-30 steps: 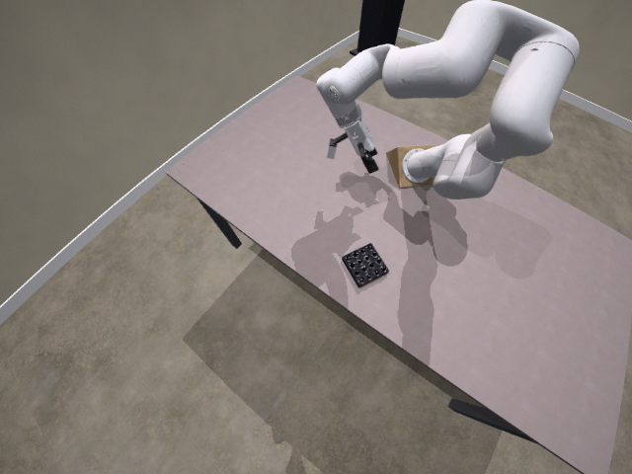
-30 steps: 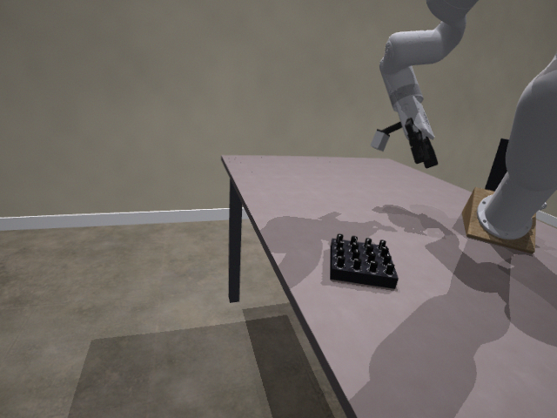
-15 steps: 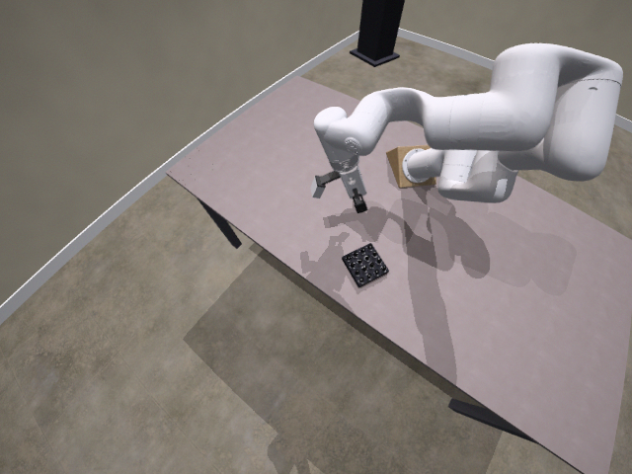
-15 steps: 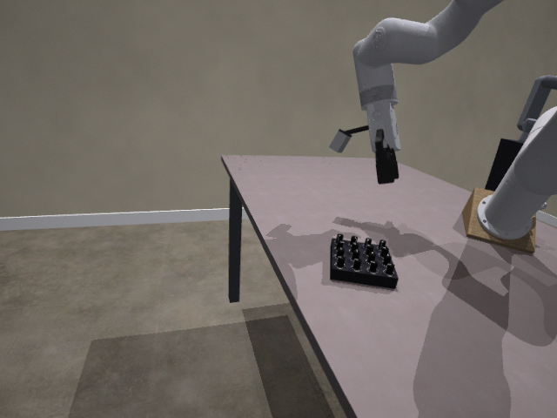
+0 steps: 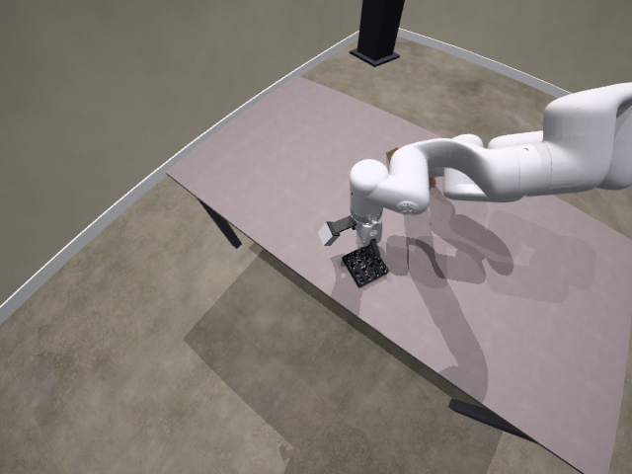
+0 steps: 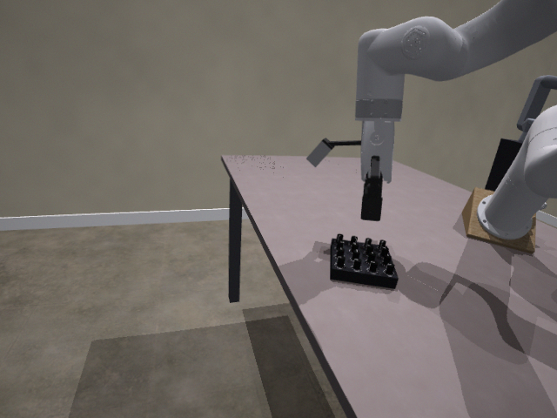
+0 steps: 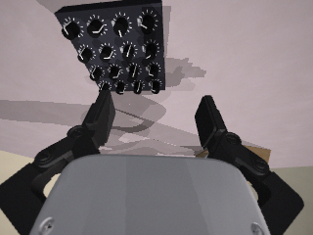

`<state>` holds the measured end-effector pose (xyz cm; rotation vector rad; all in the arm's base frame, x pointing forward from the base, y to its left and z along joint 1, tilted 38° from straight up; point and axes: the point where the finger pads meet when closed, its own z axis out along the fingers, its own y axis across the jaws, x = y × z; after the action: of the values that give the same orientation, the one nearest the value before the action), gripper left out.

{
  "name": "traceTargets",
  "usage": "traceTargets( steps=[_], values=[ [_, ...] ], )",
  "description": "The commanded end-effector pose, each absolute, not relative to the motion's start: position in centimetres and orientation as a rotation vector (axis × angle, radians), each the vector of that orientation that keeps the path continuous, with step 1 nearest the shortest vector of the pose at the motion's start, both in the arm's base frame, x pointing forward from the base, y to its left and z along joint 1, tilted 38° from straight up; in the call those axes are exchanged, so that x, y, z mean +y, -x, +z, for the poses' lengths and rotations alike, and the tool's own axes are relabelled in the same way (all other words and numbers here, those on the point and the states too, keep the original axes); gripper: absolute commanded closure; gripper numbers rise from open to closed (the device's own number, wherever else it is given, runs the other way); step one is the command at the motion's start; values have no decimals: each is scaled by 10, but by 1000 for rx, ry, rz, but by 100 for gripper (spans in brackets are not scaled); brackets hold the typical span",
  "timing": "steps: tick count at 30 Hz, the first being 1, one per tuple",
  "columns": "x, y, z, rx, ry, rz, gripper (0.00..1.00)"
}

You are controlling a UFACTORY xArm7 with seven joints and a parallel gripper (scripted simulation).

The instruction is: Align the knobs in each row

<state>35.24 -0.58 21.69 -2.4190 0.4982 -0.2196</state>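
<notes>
Knob box (image 5: 364,264) (image 6: 363,276) (image 7: 158,54) near table's edge; my gripper (image 5: 373,247) (image 6: 372,219) (image 7: 156,103) above, fingers wide open, empty. I'd read lines first, then centre over one knob, descend straight.

A pinkish tabletop (image 5: 285,153) (image 6: 287,198) (image 7: 215,44) stands on dark legs, one leg (image 5: 219,222) (image 6: 234,243) showing near a corner; a wooden block (image 5: 393,153) (image 6: 473,216) (image 7: 259,154) rests on it; beyond, a black post (image 5: 378,31) rises from a flat foot plate; a mottled brown floor (image 5: 102,356) (image 6: 112,279) meets a plain drab wall (image 5: 127,76) (image 6: 157,90) along a pale skirting board (image 5: 127,201) (image 6: 112,217); broad shadows cross tabletop and floor.
</notes>
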Motion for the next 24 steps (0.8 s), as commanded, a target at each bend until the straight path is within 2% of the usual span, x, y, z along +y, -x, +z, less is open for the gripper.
traceTargets(
  steps=[1, 24],
  values=[
    [19, -367, 229, 490, 2457, -315, 0],
    [38, -373, 237, 478, 2476, -382, 0]
  ],
)
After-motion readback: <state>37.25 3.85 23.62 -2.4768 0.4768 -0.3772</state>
